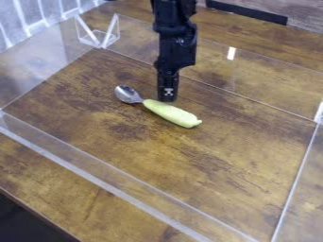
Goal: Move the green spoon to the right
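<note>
The gripper [165, 95], jaws closed and empty, points down just behind the green spoon [158, 106], which lies flat on the wooden table [228, 161]. To push well, it should press low against the handle's middle, so the spoon slides without pivoting.

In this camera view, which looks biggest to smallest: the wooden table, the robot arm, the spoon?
1. Wooden table, filling most of the view.
2. Robot arm.
3. Green spoon, smallest.
</note>
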Available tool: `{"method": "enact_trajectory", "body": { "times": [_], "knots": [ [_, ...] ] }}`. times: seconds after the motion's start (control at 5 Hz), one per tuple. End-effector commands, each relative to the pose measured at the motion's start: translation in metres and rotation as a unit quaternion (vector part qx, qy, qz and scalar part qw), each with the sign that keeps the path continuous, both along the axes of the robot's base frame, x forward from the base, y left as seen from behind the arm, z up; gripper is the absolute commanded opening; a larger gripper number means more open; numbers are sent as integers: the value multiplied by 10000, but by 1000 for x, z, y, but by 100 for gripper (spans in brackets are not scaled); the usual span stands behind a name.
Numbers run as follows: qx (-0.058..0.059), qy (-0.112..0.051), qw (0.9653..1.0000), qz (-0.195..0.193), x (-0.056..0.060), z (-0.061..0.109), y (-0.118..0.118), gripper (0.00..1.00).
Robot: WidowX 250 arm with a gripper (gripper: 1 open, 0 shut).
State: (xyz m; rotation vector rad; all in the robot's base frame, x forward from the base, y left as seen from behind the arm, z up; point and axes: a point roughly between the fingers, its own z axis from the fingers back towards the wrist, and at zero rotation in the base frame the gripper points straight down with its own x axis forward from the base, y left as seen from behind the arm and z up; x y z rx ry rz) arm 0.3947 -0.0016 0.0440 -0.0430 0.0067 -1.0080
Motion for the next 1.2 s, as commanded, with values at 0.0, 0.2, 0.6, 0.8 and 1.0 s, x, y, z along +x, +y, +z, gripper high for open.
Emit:
{"method": "enact_trajectory", "body": {
  "times": [0.0,0.2,0.6,0.8,1.0],
  "knots": [
    [-112,-168,9998,-75,2,3,-10,0],
    [-182,-146,9991,-349,-2,5,-19,0],
    [-232,-114,9981,-566,-4,9,-22,100],
    [-203,-127,9984,-506,-2,12,-16,100],
    [-183,-148,9971,-720,-4,25,-15,100]
  ]
}}
